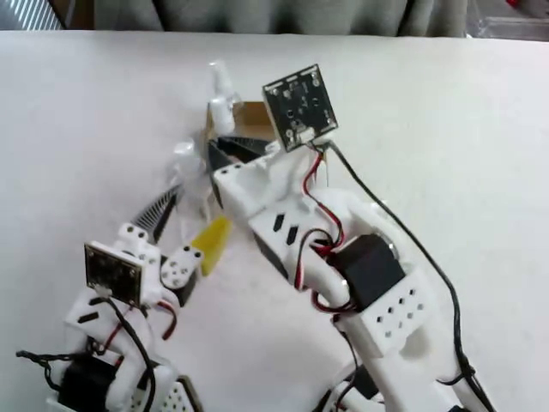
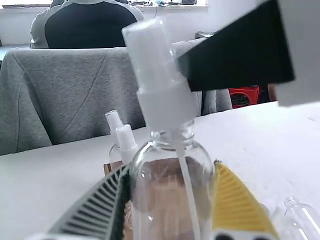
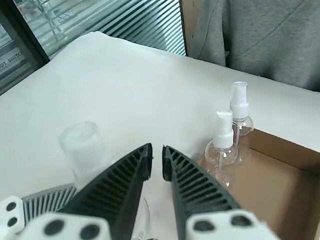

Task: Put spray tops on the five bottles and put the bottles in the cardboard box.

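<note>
Clear bottle (image 2: 167, 200) gripped in left claw (image 2: 170, 170) — spray top (image 2: 160, 85) on, right claw (image 3: 156, 152) nearly closed, empty, cardboard box (image 3: 280, 145) beyond

left hand (image 1: 187, 221) grips bottle (image 1: 189, 176) | cardboard box (image 1: 251, 112) under right arm (image 1: 343, 249)

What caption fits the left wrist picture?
The left gripper holds a clear bottle, a tilted spray top sitting over its neck, two capped bottles behind.
</note>
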`<state>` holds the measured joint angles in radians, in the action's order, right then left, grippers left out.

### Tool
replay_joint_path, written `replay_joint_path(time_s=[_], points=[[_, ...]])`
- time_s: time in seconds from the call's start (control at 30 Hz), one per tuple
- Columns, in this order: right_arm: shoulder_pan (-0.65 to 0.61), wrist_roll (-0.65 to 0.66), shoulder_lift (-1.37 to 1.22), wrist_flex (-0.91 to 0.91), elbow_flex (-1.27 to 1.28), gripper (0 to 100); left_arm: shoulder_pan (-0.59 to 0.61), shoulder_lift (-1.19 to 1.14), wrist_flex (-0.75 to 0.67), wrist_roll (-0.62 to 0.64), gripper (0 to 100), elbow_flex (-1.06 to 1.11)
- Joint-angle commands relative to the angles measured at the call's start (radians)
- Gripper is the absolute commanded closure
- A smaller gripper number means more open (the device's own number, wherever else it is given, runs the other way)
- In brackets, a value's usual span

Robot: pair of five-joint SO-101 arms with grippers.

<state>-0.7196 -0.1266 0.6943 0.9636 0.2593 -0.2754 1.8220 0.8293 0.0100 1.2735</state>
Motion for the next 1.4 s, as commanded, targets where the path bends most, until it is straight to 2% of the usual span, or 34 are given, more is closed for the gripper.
replay_joint_path(time_s=[0.0, 0.2, 0.37, 0.47, 0.57, 0.77, 0.9, 1.0, 1.17, 1.27, 1.37], points=[[0.007, 0.012, 0.035, 0.028, -0.014, 97.6, -0.010, 0.008, 0.000, -0.012, 98, -0.006], [0.097, 0.012, 0.111, 0.045, -0.009, 97.6, -0.010, 0.008, 0.000, -0.006, 98, -0.006], [0.180, 0.003, 0.139, 0.166, -0.006, 97.6, -0.008, 0.007, -0.008, -0.005, 98, -0.009], [0.197, 0.002, 0.160, 0.229, 0.000, 98.1, 0.039, 0.002, -0.041, 0.023, 98, -0.014], [0.194, 0.005, 0.213, 0.236, 0.092, 98.3, 0.117, 0.001, -0.091, 0.112, 98, -0.014], [0.188, 0.014, 0.390, 0.091, 0.414, 98.3, 0.140, -0.070, -0.094, 0.114, 98, -0.080], [0.120, 0.014, 0.512, 0.001, 0.597, 98.3, 0.142, -0.268, -0.101, 0.117, 98, -0.180], [0.022, 0.014, 0.618, -0.062, 0.689, 98.3, 0.136, -0.394, -0.103, 0.117, 98, -0.262], [-0.122, 0.014, 0.736, -0.168, 0.832, 98.3, 0.133, -0.493, -0.132, 0.150, 98, -0.341], [-0.186, 0.014, 0.771, -0.298, 0.944, 98.3, 0.120, -0.533, -0.199, 0.183, 98, -0.342], [-0.243, 0.012, 0.808, -0.460, 1.039, 98.3, 0.045, -0.575, -0.253, 0.180, 98, -0.338]])
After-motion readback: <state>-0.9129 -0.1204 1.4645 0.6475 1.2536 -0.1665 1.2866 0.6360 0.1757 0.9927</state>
